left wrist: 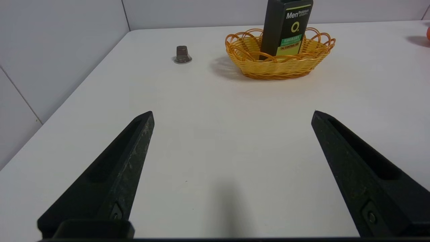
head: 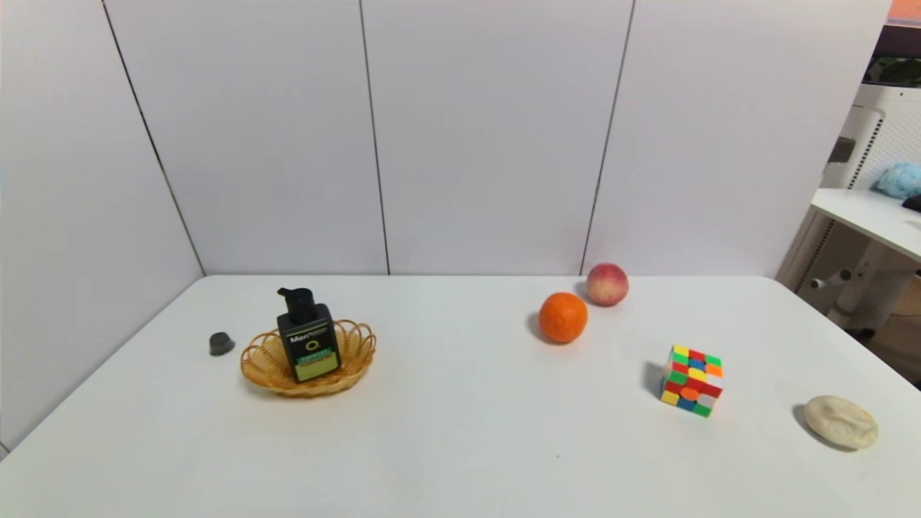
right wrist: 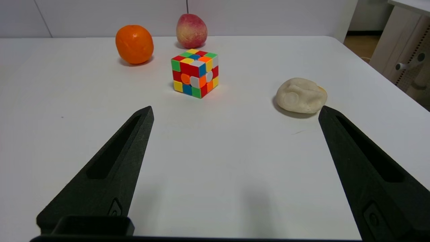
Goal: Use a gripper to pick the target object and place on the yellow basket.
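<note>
1. A white table [head: 460, 446] fills the head view, with white wall panels behind it. Neither arm shows in this view.
2. On the left part of the table sits the yellow basket [head: 268, 363], a small oval wicker basket with a looped rim.
3. The black pump bottle [head: 308, 339] stands upright inside the basket. Its pump top is black, white "Men" lettering runs across the front, and a light green label sits low on it.
4. Just left of the basket, apart from it, lies a small dark grey cap [head: 221, 344].
5. Toward the far right of the table an orange [head: 563, 317] sits beside a peach [head: 606, 284], the peach farther back and a little to the right.
6. Nearer and to the right of the fruit sits a multicoloured puzzle cube [head: 691, 380], tilted on the table.
7. At the near right edge lies a pale, lumpy cream-coloured object [head: 841, 422].
8. In the left wrist view, the left gripper [left wrist: 233, 112] hangs above bare table on the near side of the basket, well short of it. Its two black jaws are spread wide and grasp nothing.
9. In the right wrist view, the right gripper [right wrist: 235, 109] hangs above bare table on the near side of the cube and the cream-coloured object. Its jaws are also spread wide, with nothing between them.
</note>
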`<act>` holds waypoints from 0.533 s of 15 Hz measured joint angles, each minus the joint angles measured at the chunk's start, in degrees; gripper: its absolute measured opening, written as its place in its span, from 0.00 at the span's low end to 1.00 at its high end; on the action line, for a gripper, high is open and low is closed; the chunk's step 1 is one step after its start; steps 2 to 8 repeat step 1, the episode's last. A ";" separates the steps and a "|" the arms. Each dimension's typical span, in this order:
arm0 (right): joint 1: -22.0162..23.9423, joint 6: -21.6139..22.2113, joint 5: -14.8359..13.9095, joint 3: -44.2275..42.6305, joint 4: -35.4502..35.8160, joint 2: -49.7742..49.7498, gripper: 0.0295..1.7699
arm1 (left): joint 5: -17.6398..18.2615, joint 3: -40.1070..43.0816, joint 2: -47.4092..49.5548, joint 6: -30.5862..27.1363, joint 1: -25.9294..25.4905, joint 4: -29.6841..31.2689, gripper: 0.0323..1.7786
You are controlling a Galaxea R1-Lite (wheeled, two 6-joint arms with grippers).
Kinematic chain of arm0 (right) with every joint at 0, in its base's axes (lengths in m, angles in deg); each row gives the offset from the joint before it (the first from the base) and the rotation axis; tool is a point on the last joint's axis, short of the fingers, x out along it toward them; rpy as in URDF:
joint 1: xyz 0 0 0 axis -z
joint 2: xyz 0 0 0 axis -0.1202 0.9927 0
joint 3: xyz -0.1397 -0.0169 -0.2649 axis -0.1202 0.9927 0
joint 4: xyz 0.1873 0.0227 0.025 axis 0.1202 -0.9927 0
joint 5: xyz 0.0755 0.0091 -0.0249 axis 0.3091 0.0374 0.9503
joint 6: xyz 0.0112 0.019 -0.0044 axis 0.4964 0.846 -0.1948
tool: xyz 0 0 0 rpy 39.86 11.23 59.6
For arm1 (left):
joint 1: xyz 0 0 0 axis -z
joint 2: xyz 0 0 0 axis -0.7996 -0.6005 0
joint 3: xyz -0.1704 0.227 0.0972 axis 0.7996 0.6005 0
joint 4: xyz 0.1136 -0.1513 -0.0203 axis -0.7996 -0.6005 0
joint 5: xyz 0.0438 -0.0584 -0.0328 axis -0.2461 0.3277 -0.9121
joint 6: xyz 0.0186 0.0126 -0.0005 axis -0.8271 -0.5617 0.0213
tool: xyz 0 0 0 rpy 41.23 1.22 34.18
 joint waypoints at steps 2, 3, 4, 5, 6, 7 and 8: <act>0.00 0.04 0.05 0.00 0.00 0.00 0.96 | 0.02 0.00 0.00 0.05 0.00 0.00 0.95; 0.00 0.04 0.05 0.00 0.00 0.00 0.96 | 0.02 0.00 0.00 0.05 0.00 0.00 0.95; 0.00 0.04 0.05 0.00 0.00 0.00 0.96 | 0.02 0.00 0.00 0.05 0.00 0.00 0.95; 0.00 0.04 0.05 0.00 0.00 0.00 0.96 | 0.02 0.00 0.00 0.05 0.00 0.00 0.95; 0.00 0.04 0.05 0.00 0.00 0.00 0.96 | 0.02 0.00 0.00 0.05 0.00 0.00 0.95; 0.00 0.04 0.05 0.00 0.00 0.00 0.96 | 0.02 0.00 0.00 0.05 0.00 0.00 0.95; 0.00 0.04 0.05 0.00 0.00 0.00 0.96 | 0.02 0.00 0.00 0.05 0.00 0.00 0.95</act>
